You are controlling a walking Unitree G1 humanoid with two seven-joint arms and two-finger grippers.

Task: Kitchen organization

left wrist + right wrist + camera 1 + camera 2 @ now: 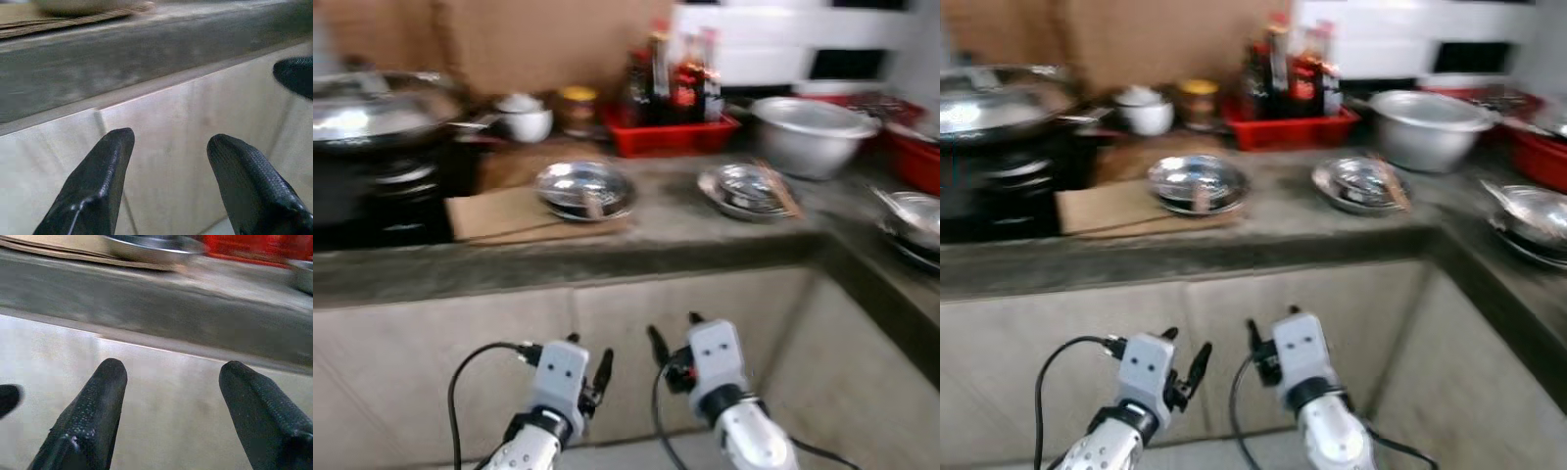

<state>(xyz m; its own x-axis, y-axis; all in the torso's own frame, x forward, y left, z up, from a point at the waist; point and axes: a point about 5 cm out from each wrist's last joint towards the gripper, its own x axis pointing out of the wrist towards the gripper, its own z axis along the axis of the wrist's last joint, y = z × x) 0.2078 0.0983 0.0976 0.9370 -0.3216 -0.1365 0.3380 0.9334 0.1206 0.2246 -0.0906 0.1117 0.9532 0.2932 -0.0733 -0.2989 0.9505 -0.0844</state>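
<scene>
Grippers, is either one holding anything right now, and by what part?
Nothing is held. The left gripper and right gripper are both open and empty, below the counter edge.

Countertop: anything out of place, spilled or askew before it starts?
No spills or damage visible, though the views are blurred. Mild oddities: a steel bowl sits half on a sheet of cardboard that reaches the counter edge, and sticks lie slanted across another steel bowl. Both grippers, left and right, are open below the counter.

The counter (685,235) carries all items. A tray (671,132) of bottles stands at its back. Left of the tray: a jar (578,106), a cup (524,119), a wok (372,108). Before the tray: two dishes (585,189) (744,188). Right of the tray: a basin (813,132).
</scene>
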